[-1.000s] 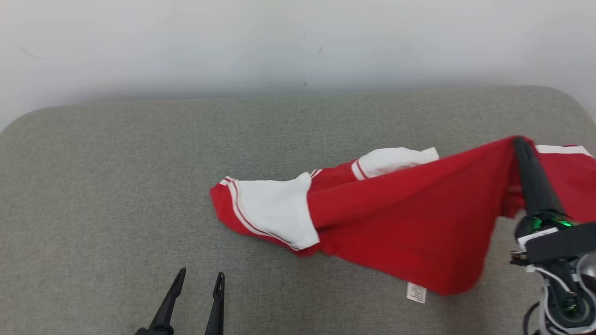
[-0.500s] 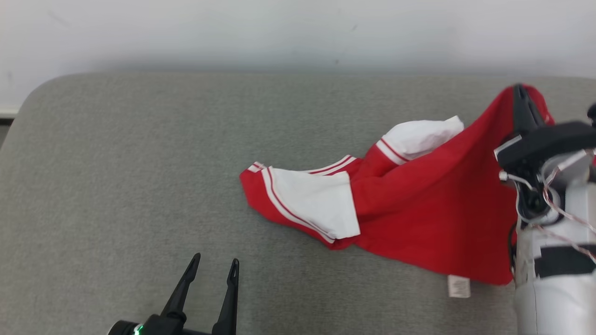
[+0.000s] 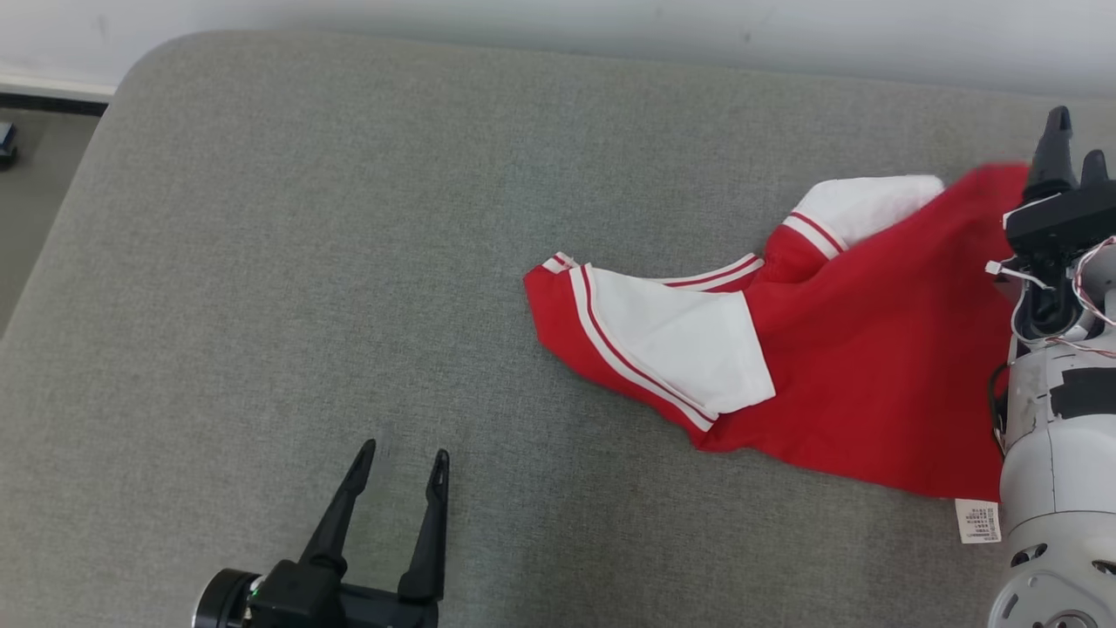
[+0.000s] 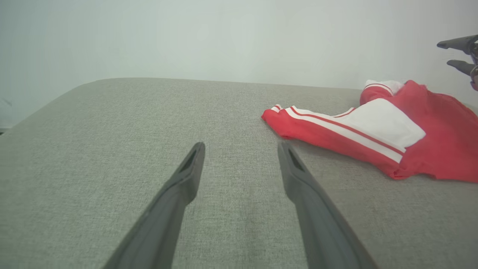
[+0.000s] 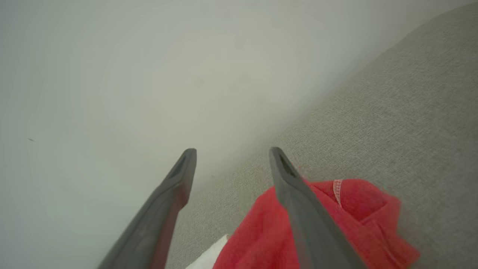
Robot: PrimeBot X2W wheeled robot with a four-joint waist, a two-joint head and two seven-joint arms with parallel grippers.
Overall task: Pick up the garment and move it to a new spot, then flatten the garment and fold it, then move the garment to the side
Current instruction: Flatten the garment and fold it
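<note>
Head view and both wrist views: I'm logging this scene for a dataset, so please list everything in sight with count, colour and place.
garment: 1, red with white sleeves and stripes, crumpled on the right part of the surface
care label: 1, white, at the garment's near hem
cushioned surface: 1, grey fabric, under everything
wall: 1, white, behind the surface
left end effector: 1, dark, open, lower left over bare surface
right end effector: 1, dark, open, far right by the garment's far edge
right forearm: 1, pale, lower right
</note>
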